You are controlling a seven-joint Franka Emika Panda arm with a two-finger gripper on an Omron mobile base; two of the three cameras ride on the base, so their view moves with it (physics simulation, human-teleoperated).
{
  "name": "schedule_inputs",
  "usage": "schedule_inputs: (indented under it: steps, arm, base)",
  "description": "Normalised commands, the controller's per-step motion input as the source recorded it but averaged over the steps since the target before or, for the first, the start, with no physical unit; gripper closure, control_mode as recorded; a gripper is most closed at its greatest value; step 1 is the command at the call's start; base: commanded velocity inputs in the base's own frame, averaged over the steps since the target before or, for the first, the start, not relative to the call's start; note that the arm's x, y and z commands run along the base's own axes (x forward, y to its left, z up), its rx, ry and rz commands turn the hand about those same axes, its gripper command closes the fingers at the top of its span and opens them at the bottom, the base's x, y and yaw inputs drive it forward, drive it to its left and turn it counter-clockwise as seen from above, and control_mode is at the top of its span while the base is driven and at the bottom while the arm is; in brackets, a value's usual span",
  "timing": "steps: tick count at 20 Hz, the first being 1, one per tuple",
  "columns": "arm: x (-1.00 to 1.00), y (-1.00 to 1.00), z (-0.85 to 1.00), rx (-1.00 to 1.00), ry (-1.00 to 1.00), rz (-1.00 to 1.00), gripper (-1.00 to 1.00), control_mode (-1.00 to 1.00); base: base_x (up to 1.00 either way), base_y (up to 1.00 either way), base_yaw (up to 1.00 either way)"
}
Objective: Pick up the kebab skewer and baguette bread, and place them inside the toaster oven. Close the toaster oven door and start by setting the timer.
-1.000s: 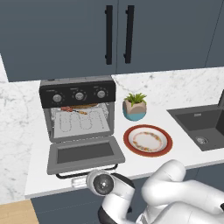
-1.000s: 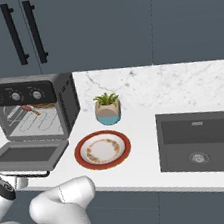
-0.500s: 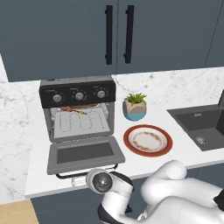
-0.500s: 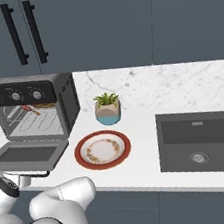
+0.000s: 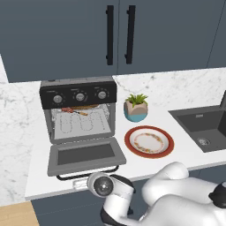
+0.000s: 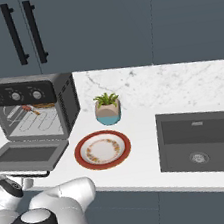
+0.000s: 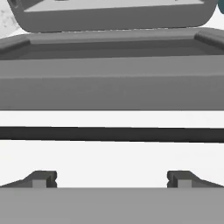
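The toaster oven (image 5: 79, 115) (image 6: 33, 112) stands on the counter with its door (image 5: 86, 154) (image 6: 26, 155) dropped flat. On the wire rack inside lies the kebab skewer (image 5: 73, 110) (image 6: 30, 109), with the golden-brown baguette bread (image 5: 89, 106) (image 6: 46, 105) behind it. My gripper (image 7: 111, 179) is open, fingertips (image 7: 41, 178) wide apart. It sits low at the counter's front edge, just in front of the door's black bar handle (image 7: 112, 133), with nothing between the fingers. The hand (image 5: 102, 185) shows below the handle (image 5: 88, 173).
A red-rimmed plate (image 5: 148, 141) (image 6: 102, 149) lies right of the door. A small potted plant (image 5: 135, 107) (image 6: 107, 109) stands behind it. A dark sink (image 5: 203, 128) (image 6: 201, 139) is set into the counter at the right. Dark cabinets hang above.
The arm's elbow has risen slightly. The hand stays at the door handle; the oven, food and plate have not moved.
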Motion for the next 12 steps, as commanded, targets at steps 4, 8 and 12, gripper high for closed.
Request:
schedule_inputs:
  steps: [4, 8, 12]
  arm:
    - [0.17, 0.00, -0.01, 0.00, 0.00, 0.00, -1.00, -1.00]
    - [0.15, 0.00, -0.07, 0.00, 0.00, 0.00, -1.00, -1.00]
    - [0.11, 0.00, -0.15, 0.00, 0.00, 0.00, -1.00, -1.00]
  base:
    - [0.00, 0.00, 0.00]
    - [0.00, 0.00, 0.00]
    - [0.00, 0.00, 0.00]
